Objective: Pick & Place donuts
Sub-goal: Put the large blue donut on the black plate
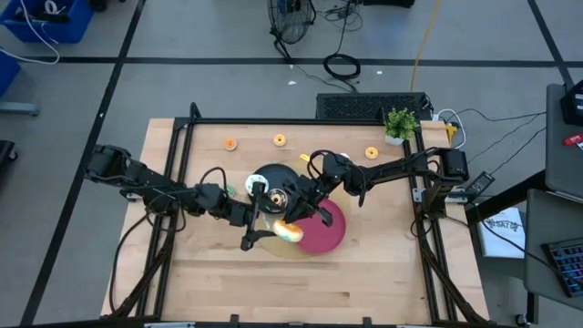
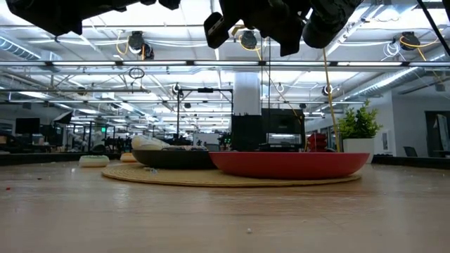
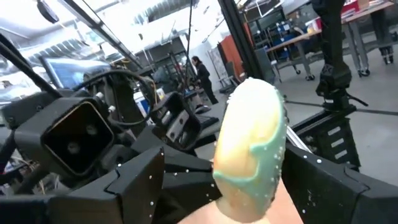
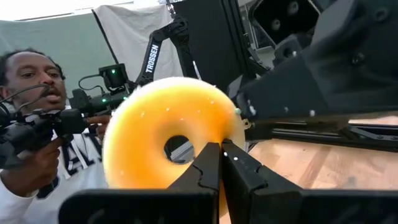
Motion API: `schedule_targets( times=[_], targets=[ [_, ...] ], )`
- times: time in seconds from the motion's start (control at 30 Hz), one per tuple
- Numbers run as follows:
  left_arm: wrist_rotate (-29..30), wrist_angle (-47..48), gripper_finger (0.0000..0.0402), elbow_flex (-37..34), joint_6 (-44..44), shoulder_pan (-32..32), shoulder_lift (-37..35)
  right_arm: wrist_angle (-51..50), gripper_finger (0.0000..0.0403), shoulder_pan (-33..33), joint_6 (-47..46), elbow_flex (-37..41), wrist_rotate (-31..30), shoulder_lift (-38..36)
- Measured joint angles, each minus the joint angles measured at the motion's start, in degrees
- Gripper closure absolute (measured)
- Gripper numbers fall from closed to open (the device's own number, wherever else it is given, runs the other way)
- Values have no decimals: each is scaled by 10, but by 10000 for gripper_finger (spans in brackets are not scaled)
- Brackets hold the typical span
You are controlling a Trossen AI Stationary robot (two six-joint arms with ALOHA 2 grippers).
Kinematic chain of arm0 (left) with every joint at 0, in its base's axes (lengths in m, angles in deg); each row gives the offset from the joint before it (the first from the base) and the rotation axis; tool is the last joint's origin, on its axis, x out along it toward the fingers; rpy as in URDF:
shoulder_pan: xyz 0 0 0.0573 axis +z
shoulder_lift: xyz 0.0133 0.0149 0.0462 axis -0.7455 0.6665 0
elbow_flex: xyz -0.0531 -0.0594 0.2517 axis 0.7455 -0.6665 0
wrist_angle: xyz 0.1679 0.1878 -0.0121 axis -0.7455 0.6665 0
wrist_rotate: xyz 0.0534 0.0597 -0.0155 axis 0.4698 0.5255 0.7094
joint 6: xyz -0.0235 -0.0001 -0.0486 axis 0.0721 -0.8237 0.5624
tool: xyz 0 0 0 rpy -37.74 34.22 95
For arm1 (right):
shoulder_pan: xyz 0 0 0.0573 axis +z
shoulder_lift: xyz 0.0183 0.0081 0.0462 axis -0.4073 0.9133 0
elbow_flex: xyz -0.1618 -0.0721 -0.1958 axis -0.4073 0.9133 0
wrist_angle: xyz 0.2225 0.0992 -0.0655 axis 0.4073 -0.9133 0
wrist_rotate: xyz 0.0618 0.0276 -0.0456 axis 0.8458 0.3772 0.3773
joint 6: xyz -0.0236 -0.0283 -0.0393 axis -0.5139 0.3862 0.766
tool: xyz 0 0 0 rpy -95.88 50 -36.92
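Observation:
A yellow donut (image 1: 287,230) with a teal edge and sprinkles hangs in the air over the near side of the black plate (image 1: 273,173) and the red plate (image 1: 330,233). My left gripper (image 1: 271,228) comes from the table's left and is part open around it. In the left wrist view the donut (image 3: 249,149) shows edge-on between the fingers (image 3: 143,186). My right gripper (image 1: 301,215) comes from the right. Its shut fingertips (image 4: 222,152) pinch the donut's (image 4: 161,118) rim, beside the hole. Three orange donuts (image 1: 230,143) (image 1: 279,139) (image 1: 371,152) lie flat near the far edge. A pale one (image 2: 148,143) rests on the black plate. My left gripper (image 3: 249,186) holds its two fingers open around the donut, one off each flat face. The fingers come level from the table's left. The donut stands on edge, lifted clear of the plates. My right gripper holds the donut by its rim (image 4: 205,134).
Both plates sit on a round tan mat (image 2: 232,179), the red one (image 2: 288,165) partly over the black one (image 2: 176,158). A small green donut (image 2: 93,161) lies left of the mat. A potted plant (image 1: 401,123) stands at the far right corner. A person (image 4: 37,124) stands beyond the table.

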Motion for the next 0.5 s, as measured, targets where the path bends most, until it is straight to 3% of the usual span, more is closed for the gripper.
schedule_targets(
  times=[0.2, 0.5],
  targets=[
    [-1, -16, 122, 0, -1, 0, 0, 0, 403, 0, 2, 0, -1, 0],
    [-2, -14, 280, 0, 27, 0, 0, -4, 403, 0, 3, 0, -38, 0]
  ],
)
